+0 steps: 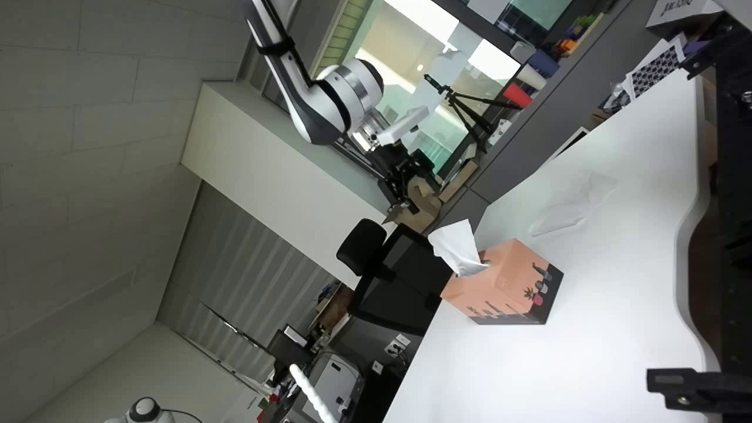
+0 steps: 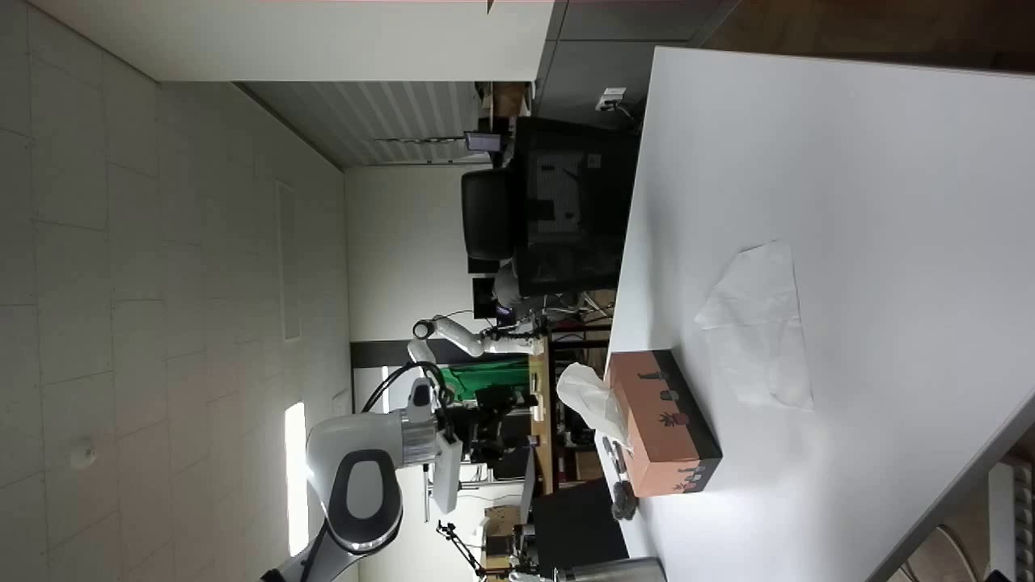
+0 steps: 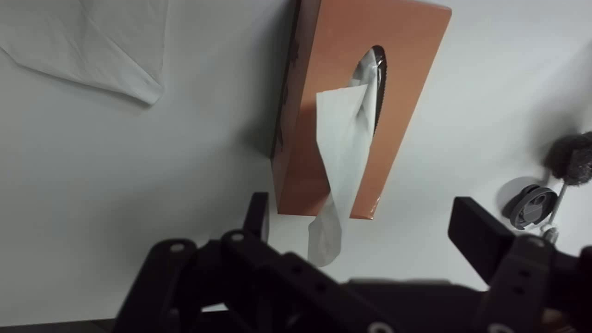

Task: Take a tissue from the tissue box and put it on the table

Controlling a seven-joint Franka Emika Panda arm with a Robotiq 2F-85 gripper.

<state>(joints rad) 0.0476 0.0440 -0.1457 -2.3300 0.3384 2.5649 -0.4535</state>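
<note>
Wrist view: your gripper (image 3: 363, 219) is hovering above the tissue box (image 3: 398, 106), its fingers (image 3: 481, 236) standing wide apart and pinching nothing. A white tissue (image 3: 344, 148) is sticking up from the tissue box's slot, and both exterior views are showing a gap between it and the gripper. In an exterior view, a loose sheet (image 2: 760, 331), seemingly another tissue, is lying on the tabletop (image 2: 906, 202) off the tissue box's patterned long side, near but not touching. By that sheet, the task is probably standing complete; whether you are finishing or lining up a pull is not showing. If finishing, you are doing best by lifting straight up from the tissue box, missing the protruding tissue. If pulling, you are wanting the tissue centered between the fingers, closing on it above the slot without pressing the tissue box, and drawing upward slowly, since the box is likely light enough to be rising too. Across the tissue box from the sheet, a dark brush-like thing (image 3: 573, 162) is lying; you are wise to be steering clear.
</note>
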